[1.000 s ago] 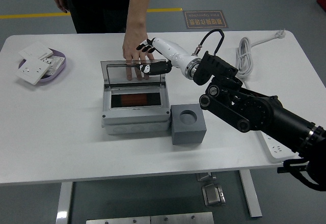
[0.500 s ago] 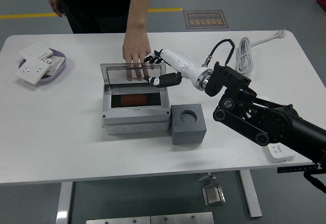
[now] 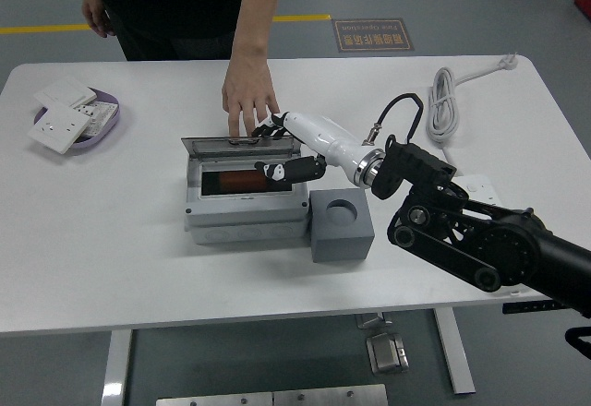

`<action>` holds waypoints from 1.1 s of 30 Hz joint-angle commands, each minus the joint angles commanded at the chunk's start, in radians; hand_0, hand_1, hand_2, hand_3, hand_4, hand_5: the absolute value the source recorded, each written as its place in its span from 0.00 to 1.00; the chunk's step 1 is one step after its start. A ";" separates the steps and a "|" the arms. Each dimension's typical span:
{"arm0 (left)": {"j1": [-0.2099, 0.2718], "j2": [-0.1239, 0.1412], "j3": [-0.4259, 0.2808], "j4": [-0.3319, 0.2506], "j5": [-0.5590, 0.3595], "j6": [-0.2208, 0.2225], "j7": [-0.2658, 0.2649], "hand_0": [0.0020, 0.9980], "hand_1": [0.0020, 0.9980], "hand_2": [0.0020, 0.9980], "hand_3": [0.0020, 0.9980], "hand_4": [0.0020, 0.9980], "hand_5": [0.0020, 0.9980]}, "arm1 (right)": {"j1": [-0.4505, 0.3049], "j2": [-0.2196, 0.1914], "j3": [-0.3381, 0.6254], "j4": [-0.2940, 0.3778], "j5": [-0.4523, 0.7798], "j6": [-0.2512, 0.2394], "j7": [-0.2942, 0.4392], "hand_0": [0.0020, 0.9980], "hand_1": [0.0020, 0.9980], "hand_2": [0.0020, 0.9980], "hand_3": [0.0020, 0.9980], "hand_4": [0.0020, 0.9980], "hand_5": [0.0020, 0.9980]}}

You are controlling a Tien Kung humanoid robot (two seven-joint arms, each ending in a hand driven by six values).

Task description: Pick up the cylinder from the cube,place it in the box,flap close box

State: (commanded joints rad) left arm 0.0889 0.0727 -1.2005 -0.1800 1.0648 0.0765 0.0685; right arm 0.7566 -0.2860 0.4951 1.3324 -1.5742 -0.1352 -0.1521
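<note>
On the table, head view:
Table: white, seen from above its near edge.
Box: grey, mid-table; a dark reddish shape, perhaps the cylinder, shows inside.
Flap: clear lid hinged along the box's far edge, still raised behind the opening.
Right hand: white with black fingertips, fingers loosely spread on the flap's right end, holding nothing.
Cube: grey, touching the box's right side; round socket on top empty.
Person's hand: fingertips at the flap's far edge.
Cable: white, coiled toward the far right corner.
Sockets: white, on a purple tray by the far left corner.
</note>
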 joint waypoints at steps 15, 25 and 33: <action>0.001 -0.003 0.000 0.000 -0.003 0.000 0.000 0.59 0.62 0.57 0.59 0.65 0.25 | -0.034 0.010 -0.014 0.032 -0.042 -0.005 -0.012 0.81 0.73 0.74 0.74 0.66 0.36; -0.001 -0.002 -0.001 0.000 -0.004 0.001 -0.001 0.59 0.62 0.57 0.59 0.65 0.25 | -0.038 0.009 -0.021 0.037 -0.058 -0.001 -0.017 0.81 0.72 0.74 0.73 0.66 0.35; 0.000 -0.002 -0.003 0.000 -0.002 0.001 0.000 0.59 0.62 0.57 0.59 0.64 0.25 | -0.042 0.004 -0.008 0.034 -0.064 -0.002 -0.018 0.80 0.72 0.74 0.74 0.65 0.35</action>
State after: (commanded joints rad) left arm 0.0888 0.0708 -1.2034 -0.1800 1.0625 0.0775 0.0684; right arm 0.7142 -0.2819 0.4872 1.3664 -1.6384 -0.1369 -0.1701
